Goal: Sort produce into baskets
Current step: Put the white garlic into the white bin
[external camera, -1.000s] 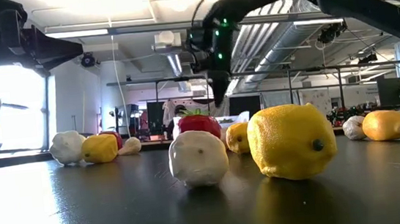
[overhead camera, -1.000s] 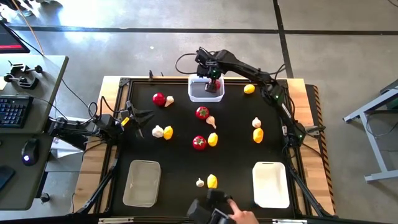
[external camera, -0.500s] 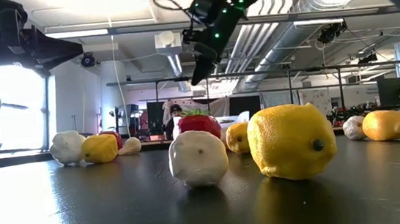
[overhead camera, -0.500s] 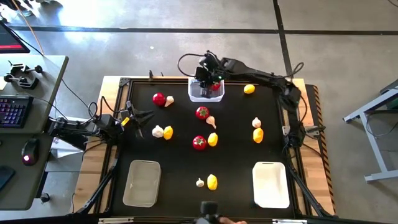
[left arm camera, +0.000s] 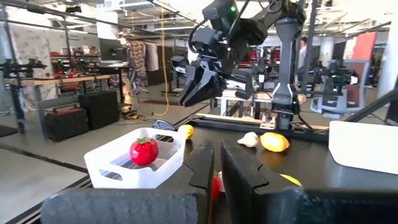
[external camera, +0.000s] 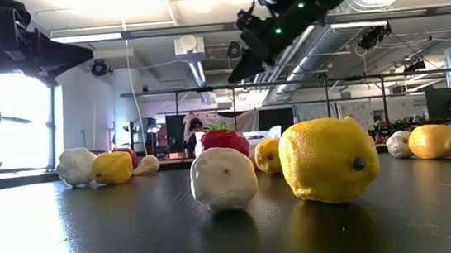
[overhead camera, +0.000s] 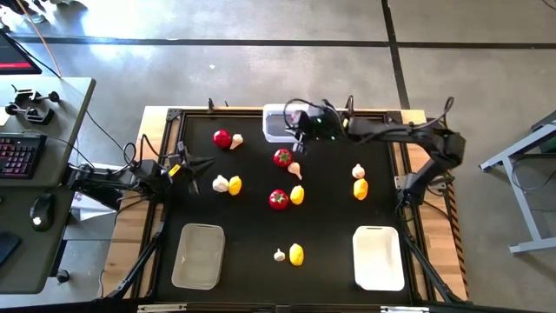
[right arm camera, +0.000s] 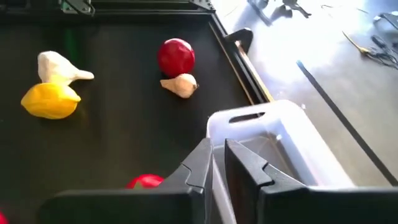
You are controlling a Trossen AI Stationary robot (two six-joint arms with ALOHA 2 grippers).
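A glossy red tomato (left arm camera: pixel 143 151) with a green top sits inside the small white basket (overhead camera: pixel 276 123) at the far edge of the black table (overhead camera: pixel 330 226), and the rest of the produce lies loose: red tomatoes (overhead camera: pixel 282 157), yellow lemons (overhead camera: pixel 296 254) and off-white garlic bulbs (overhead camera: pixel 279 255) scattered across the mat. Two more baskets, a beige-grey one (overhead camera: pixel 198 256) and a white one (overhead camera: pixel 379 257), stand at the near corners. The right gripper (overhead camera: pixel 303 129) hangs above the table just beside the far basket, arm stretched sideways, fingers pinched together on nothing. The left gripper (overhead camera: pixel 198 160) waits low at the table's left edge, fingers together too.
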